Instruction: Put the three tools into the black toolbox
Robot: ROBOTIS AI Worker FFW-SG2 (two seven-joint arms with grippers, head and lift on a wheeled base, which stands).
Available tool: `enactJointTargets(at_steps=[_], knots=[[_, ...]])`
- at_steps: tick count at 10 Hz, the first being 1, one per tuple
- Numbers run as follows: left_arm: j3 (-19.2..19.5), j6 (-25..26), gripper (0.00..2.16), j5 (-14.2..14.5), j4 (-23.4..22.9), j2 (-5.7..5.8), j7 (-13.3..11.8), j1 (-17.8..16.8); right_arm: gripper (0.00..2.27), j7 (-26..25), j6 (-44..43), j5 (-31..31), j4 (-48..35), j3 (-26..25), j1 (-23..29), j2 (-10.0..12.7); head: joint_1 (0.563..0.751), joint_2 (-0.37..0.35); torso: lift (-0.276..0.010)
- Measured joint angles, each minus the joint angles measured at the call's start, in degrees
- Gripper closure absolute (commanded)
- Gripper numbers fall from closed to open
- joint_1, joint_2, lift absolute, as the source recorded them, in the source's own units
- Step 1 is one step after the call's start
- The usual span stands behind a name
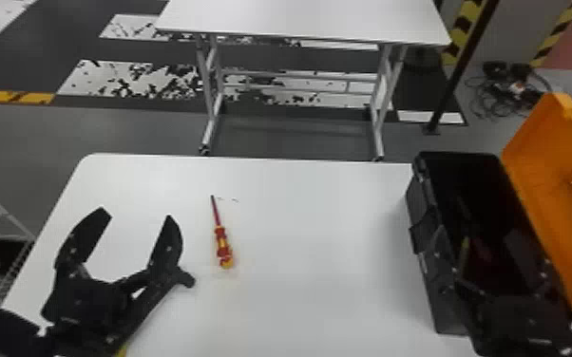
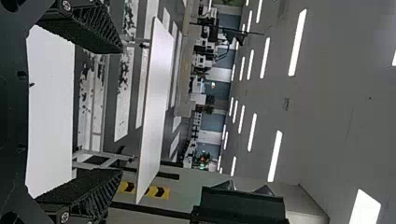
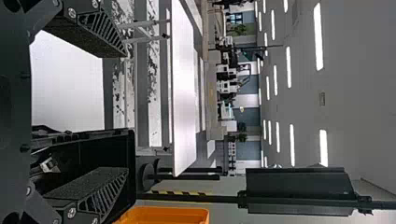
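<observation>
Screwdriver [image 1: 224,249]: left half of the table [image 1: 318,237], shaft to the far edge, handle nearward
Left gripper [image 1: 137,216]: spread wide, empty, just left of it, the nearer hand
Right gripper [image 3: 126,112]: wide too, at the toolbox [image 1: 442,294]
Next: likely rightward, across the handle!
</observation>
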Motion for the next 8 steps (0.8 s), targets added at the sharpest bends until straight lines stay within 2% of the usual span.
enactJointTargets(at_steps=[3, 4, 5, 6, 7, 8], knots=[[2.02, 2.23, 0.09, -1.17, 0.61, 0.25, -0.76, 0.14, 0.14, 0.07, -0.39, 0.06, 0.65, 0.38, -0.06, -0.37, 0.695, 0.003, -0.051], [3.31, 4.98, 0.09, -1.45, 0.59, 0.24, -2.1, 0.22, 0.14, 0.09, -1.14, 0.08, 1.23, 0.64, -0.21, -0.43, 0.695, 0.018, -0.051], [5.4, 9.99, 0.09, -1.29, 0.04, 0.07, -5.34, 0.28, 0.14, 0.1, -1.89, 0.09, 1.79, 0.76, -0.35, -0.51, 0.695, 0.028, -0.051], [8.06, 17.53, 0.09, -0.47, -0.94, -0.19, -8.94, 0.23, 0.14, 0.1, -2.42, 0.09, 2.27, 0.78, -0.39, -0.63, 0.695, 0.041, -0.051], [10.48, 23.66, 0.09, 0.78, -1.63, -0.58, -11.16, -0.01, 0.14, 0.09, -2.86, 0.05, 2.67, 0.79, -0.4, -0.75, 0.695, 0.061, -0.051], [11.89, 25.89, 0.09, 1.44, -1.82, -0.81, -11.4, -0.14, 0.14, 0.09, -3.09, 0.01, 2.85, 0.79, -0.41, -0.88, 0.695, 0.071, -0.051]])
